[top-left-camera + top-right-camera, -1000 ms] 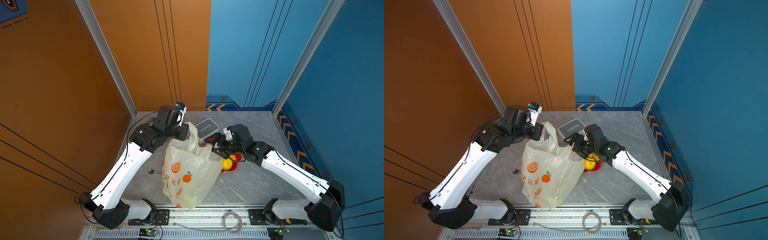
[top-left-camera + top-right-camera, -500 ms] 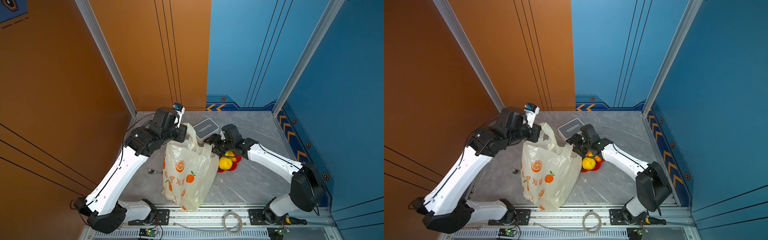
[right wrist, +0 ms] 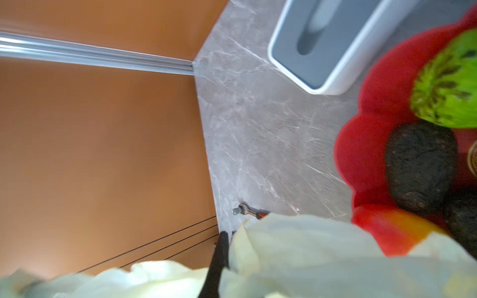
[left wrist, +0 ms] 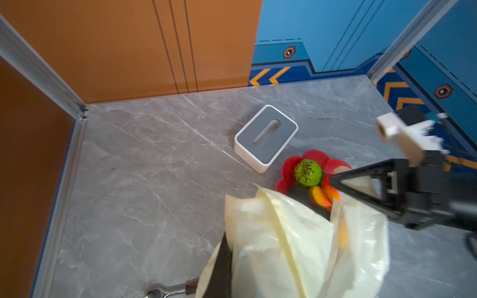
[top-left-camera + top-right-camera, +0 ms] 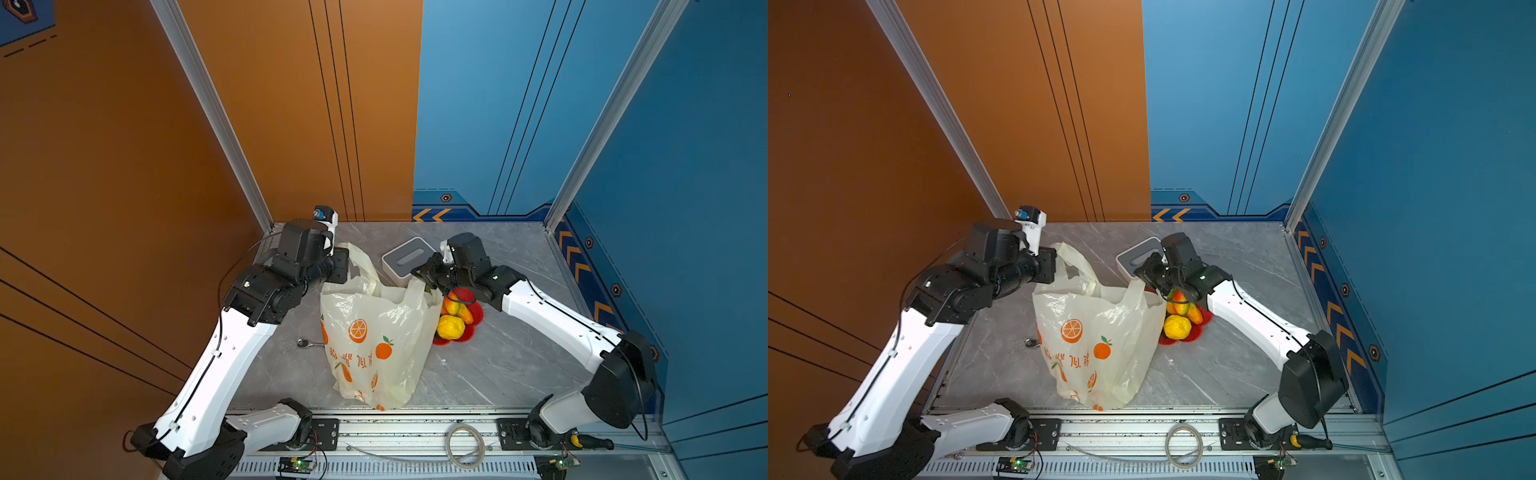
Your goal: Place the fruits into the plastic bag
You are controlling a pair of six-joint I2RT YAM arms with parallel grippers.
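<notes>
Left pincer (image 5: 341,266): pressed together on one handle loop of the plastic bag (image 5: 374,332), holding that loop up above the table (image 5: 498,365). Right pincer (image 5: 420,275): pressed together on the opposite top edge of the bag. The bag hangs between the two grips with its mouth upward. In both top views its lower end reaches down to the table's front edge.

The fruits lie outside the bag in a red flower-shaped dish (image 5: 477,318) just beside it, under the right arm's wrist. They include:
- a yellow fruit (image 5: 450,327);
- red-orange oblong fruits (image 5: 454,307);
- a green round fruit (image 4: 308,172);
- a dark rough fruit (image 3: 420,167).

A white-grey slotted box (image 5: 405,259) stands behind the dish. A small metal tool (image 5: 301,343) lies on the table at the bag's other side.
</notes>
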